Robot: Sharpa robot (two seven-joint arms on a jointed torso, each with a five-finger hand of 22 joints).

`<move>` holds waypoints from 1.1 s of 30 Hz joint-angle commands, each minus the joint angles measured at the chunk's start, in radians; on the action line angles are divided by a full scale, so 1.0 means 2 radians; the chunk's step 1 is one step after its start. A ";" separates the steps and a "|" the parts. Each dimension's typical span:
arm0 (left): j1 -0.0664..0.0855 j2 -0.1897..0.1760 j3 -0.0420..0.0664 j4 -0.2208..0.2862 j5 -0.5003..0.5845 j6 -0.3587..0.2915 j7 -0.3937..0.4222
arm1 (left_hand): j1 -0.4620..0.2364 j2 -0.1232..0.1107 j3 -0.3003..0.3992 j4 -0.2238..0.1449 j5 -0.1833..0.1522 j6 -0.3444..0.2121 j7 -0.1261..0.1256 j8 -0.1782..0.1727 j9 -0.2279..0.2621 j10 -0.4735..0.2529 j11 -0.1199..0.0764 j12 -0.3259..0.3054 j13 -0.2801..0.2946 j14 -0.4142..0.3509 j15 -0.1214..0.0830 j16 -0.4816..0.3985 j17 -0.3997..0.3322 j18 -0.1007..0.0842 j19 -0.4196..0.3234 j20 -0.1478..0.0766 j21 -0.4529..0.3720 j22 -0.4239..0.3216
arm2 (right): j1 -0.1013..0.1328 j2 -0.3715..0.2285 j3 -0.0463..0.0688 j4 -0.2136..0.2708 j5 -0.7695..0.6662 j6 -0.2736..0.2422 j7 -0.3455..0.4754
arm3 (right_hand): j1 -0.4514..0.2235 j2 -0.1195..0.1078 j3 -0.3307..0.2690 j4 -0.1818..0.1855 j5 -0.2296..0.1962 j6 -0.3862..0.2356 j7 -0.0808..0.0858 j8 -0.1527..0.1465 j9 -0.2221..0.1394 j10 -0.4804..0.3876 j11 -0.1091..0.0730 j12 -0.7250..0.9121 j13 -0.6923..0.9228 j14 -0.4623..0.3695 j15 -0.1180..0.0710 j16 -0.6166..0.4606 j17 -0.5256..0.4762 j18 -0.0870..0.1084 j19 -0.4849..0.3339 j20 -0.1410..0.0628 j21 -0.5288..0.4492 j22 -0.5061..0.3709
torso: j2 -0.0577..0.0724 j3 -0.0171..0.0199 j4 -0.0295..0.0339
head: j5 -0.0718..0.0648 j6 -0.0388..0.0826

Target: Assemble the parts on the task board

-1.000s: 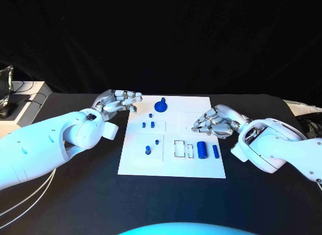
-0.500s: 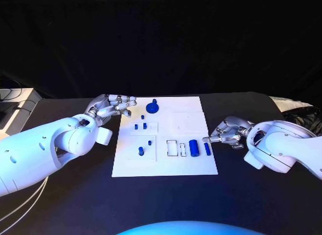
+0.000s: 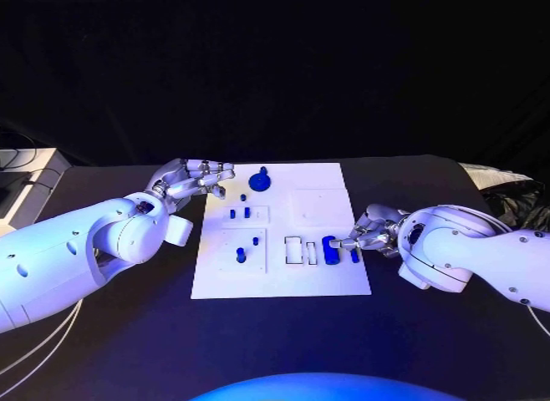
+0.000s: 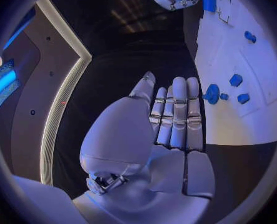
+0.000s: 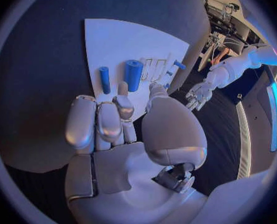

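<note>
The task board (image 3: pixel 302 276), a white plate, lies flat in the middle of the black table (image 3: pixel 130 334). On it, a round knobbed blue part (image 3: pixel 261 180) sits near the far edge at about 11 o'clock from the board's centre, small blue pegs (image 3: pixel 240 214) stand below it on the left half, and a thick blue cylinder (image 3: pixel 331 250) with a thinner blue rod (image 3: pixel 353 255) beside it lies at about 4 o'clock, next to white outlined slots (image 3: pixel 302 251). Black curtain closes the room behind the table. The right hand (image 3: pixel 370 233) reaches in at the board's right edge, fingers bent and bunched, their tips well above the cylinder and rod; it grips neither one. The left hand (image 3: pixel 190 178) hovers off the far left corner, near the knobbed part, its fingers straight and side by side, holding nothing.
</note>
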 commanded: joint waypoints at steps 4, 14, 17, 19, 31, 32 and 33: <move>0.000 -0.001 0.000 0.003 -0.004 -0.001 0.001 | -0.005 0.000 -0.001 0.002 0.000 -0.002 0.001 0.002 0.001 -0.004 0.000 0.002 0.000 -0.003 0.002 0.002 -0.001 -0.001 -0.001 0.001 -0.002 0.000 | -0.003 0.014 0.000 -0.011 -0.030 0.016 -0.023 | -0.004 0.001 0.001 -0.001 -0.002 0.004 -0.001 -0.003 0.005 0.003 0.000 -0.003 0.003 0.003 0.001 -0.002 0.002 -0.010 0.025 0.000 0.001 0.078 | 0.001 0.0000 -0.0003 | 0.003 -0.002; 0.000 -0.002 0.000 0.004 -0.003 0.002 0.002 | -0.006 0.000 -0.001 0.003 0.000 -0.002 0.001 0.002 0.001 -0.005 0.000 0.003 0.000 -0.003 0.002 0.002 -0.001 -0.001 -0.001 0.001 -0.003 0.000 | -0.007 0.033 -0.001 -0.028 -0.036 0.037 -0.033 | -0.004 -0.002 0.001 -0.002 -0.013 0.005 -0.002 -0.002 0.012 0.003 -0.001 -0.005 0.004 0.004 0.001 -0.003 0.003 -0.011 0.025 0.000 0.002 0.078 | 0.001 -0.0001 -0.0004 | 0.005 -0.005; 0.000 -0.003 0.000 0.005 -0.003 0.003 0.001 | -0.006 0.000 -0.001 0.003 0.000 -0.002 0.001 0.002 0.001 -0.005 0.000 0.003 0.000 -0.003 0.002 0.002 -0.001 -0.001 -0.001 0.001 -0.003 0.000 | -0.009 0.039 -0.001 -0.033 -0.039 0.042 -0.035 | -0.005 -0.004 0.003 -0.001 -0.017 0.004 -0.002 -0.001 0.014 0.003 -0.001 -0.006 0.004 0.004 0.001 -0.003 0.004 -0.011 0.025 0.000 0.002 0.078 | 0.001 -0.0001 -0.0004 | 0.005 -0.006; 0.000 -0.003 0.000 0.005 -0.003 0.004 0.001 | -0.006 0.001 -0.001 0.004 0.001 -0.003 0.001 0.002 0.001 -0.006 0.000 0.003 0.000 -0.003 0.002 0.002 -0.001 -0.001 -0.001 0.001 -0.004 0.000 | -0.010 0.044 -0.002 -0.037 -0.043 0.045 -0.036 | -0.006 -0.008 0.005 -0.001 -0.017 0.004 -0.002 -0.001 0.016 0.003 -0.001 -0.006 0.005 0.004 0.001 -0.004 0.005 -0.011 0.025 0.000 0.002 0.078 | 0.001 -0.0001 -0.0006 | 0.006 -0.007; 0.000 -0.006 0.000 0.006 -0.002 0.006 -0.002 | -0.006 0.002 0.000 0.004 0.000 -0.003 0.001 0.002 0.001 -0.007 0.000 0.003 0.000 -0.004 0.002 0.003 -0.002 -0.002 -0.001 0.001 -0.004 0.000 | -0.017 0.064 -0.003 -0.049 -0.051 0.066 -0.040 | -0.006 -0.013 0.011 -0.002 -0.021 0.003 -0.003 0.001 0.027 0.003 -0.001 -0.011 0.004 0.004 0.000 -0.005 0.008 -0.012 0.024 -0.001 0.003 0.078 | 0.002 -0.0016 0.0002 | 0.008 -0.010; 0.000 -0.006 0.000 0.007 -0.002 0.006 -0.002 | -0.006 0.002 0.000 0.004 0.000 -0.003 0.001 0.002 0.001 -0.007 0.000 0.003 0.000 -0.004 0.002 0.003 -0.002 -0.002 -0.001 0.001 -0.004 0.000 | -0.017 0.065 -0.003 -0.051 -0.054 0.069 -0.041 | -0.002 -0.011 0.008 -0.004 -0.018 0.002 -0.003 0.001 0.029 0.002 -0.001 -0.011 0.004 0.004 0.000 -0.005 0.008 -0.012 0.024 -0.001 0.004 0.078 | 0.002 -0.0017 0.0002 | 0.008 -0.010; 0.000 -0.007 0.000 0.007 -0.002 0.006 -0.002 | -0.006 0.002 0.000 0.004 0.000 -0.003 0.001 0.002 0.001 -0.007 0.000 0.003 0.000 -0.004 0.002 0.003 -0.002 -0.002 -0.001 0.001 -0.004 0.000 | -0.018 0.066 -0.003 -0.052 -0.056 0.071 -0.041 | 0.002 -0.008 0.008 -0.008 -0.008 0.002 -0.003 0.001 0.030 0.002 -0.001 -0.012 0.004 0.004 0.000 -0.005 0.008 -0.012 0.024 -0.001 0.004 0.078 | 0.002 -0.0016 0.0000 | 0.008 -0.011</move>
